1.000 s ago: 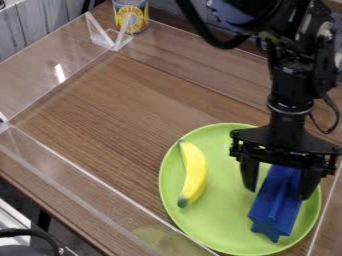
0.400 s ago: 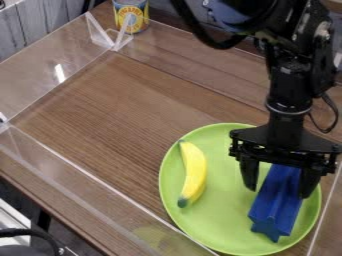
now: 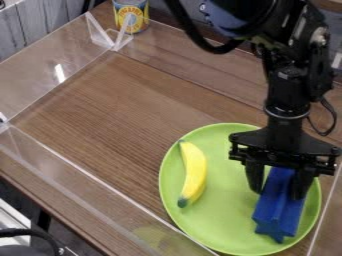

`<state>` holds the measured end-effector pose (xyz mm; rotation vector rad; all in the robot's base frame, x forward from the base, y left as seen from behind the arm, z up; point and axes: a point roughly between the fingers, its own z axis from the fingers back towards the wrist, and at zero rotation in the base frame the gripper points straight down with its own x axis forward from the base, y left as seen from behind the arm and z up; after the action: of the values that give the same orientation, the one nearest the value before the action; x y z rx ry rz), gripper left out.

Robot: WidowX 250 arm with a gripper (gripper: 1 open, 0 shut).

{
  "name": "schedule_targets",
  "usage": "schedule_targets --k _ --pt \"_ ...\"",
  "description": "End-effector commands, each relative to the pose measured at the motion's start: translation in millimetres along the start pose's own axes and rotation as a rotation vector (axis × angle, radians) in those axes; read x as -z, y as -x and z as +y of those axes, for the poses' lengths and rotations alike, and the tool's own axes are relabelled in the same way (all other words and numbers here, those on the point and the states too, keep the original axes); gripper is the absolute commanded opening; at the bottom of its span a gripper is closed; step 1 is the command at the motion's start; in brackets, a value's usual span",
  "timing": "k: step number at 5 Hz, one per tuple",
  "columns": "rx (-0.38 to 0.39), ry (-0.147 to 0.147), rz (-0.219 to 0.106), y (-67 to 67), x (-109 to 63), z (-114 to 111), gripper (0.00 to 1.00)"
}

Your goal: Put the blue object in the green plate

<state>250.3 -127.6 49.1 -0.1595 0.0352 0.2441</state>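
The blue object point(image 3: 279, 212), a long deep-blue ridged block, lies on the right half of the green plate point(image 3: 221, 148) at the lower right. My gripper point(image 3: 282, 178) points straight down over the block's far end. Its two black fingers point(image 3: 258, 176) press against the block's sides, one on each side. The block still rests on the plate, and its far end is hidden behind the gripper.
A yellow banana point(image 3: 195, 172) lies on the left half of the plate. A yellow can point(image 3: 130, 15) stands at the back of the wooden table. Low clear plastic walls point(image 3: 54, 72) border the table's left and front edges.
The fingers have drawn in to rest against the blue block's sides. The block has turned slightly, and the banana has stayed where it was.
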Motion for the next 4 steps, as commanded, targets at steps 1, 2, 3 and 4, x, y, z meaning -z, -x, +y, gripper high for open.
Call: schedule_targets --k 1,2,3,4 --pt "0.003 0.016 -0.022 -0.4 -9.5 -2.9 0.0" --pt "0.006 0.001 -0.024 0.5 -13.3 -0.2 1.0" --pt "0.009 -0.012 -0.028 0.9 -17.6 1.9 1.0" --pt "0.0 -0.005 -0.031 0.6 -12.5 1.0 1.0"
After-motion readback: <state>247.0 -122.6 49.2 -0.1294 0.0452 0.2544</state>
